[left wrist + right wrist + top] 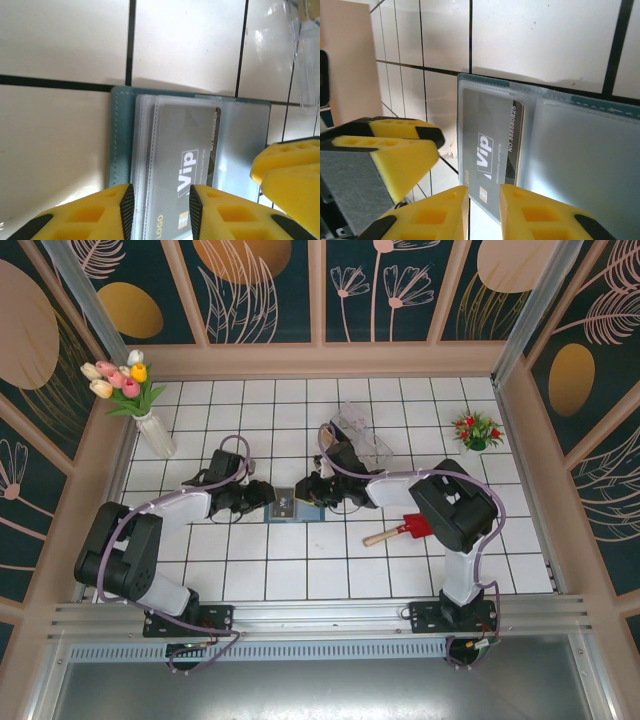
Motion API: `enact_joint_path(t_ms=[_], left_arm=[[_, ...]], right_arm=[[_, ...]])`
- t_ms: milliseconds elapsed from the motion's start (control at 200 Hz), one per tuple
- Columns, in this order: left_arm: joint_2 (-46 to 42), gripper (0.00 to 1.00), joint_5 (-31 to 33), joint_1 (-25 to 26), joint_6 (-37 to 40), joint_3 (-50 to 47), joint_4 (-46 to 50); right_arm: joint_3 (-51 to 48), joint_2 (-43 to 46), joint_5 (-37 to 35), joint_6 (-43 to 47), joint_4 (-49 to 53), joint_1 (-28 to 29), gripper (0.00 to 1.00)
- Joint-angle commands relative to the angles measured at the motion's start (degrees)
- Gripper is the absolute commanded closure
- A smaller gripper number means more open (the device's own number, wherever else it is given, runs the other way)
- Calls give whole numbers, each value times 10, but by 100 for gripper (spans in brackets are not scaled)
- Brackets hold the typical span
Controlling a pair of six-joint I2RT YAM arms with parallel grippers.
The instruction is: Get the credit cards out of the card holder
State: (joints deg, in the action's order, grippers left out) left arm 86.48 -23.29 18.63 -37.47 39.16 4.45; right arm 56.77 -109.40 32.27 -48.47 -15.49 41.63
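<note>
Down on the white-tiled table (240,580), hemmed by teal panels painted with flowers, a vase of tulips (150,425) stands back left and a little pot of red flowers (477,430) back right. A clear plastic box (362,435) sits behind the arms, with a red toy shovel (402,529) nearer on the right. Dead centre, the card holder (296,502) lies open and flat, with a grey VIP card (185,150) tucked in its clear sleeve. The left gripper (160,205) hangs over the card's end, jaws partly apart. The right gripper (483,202) shows a narrow gap, the holder's corner running into it; I can't tell whether it pinches. The card's lower end is cut off behind the fingers, and glare washes out the other pocket.
</note>
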Motion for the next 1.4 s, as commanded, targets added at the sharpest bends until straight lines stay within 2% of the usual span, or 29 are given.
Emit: enact_joint_path(t_ms=[0,140,335,540,1391], left_arm=[[-20,66,13,-3,1,10,21],[-15,76,-25,2,-24,0,-23],[20,84,-6,10,-26,8,-19],[49,88,-4,12,-31,6,-29],[55,89,16,12,-39,-24,-25]], right_arm=[[31,-13,-31,19,50,13,77],[50,-21,-44,22,77,18,79],[63,-34,-47,24,91,21,79],[70,-41,-57,26,110,23,80],[110,-68,-93,37,175,37,80]])
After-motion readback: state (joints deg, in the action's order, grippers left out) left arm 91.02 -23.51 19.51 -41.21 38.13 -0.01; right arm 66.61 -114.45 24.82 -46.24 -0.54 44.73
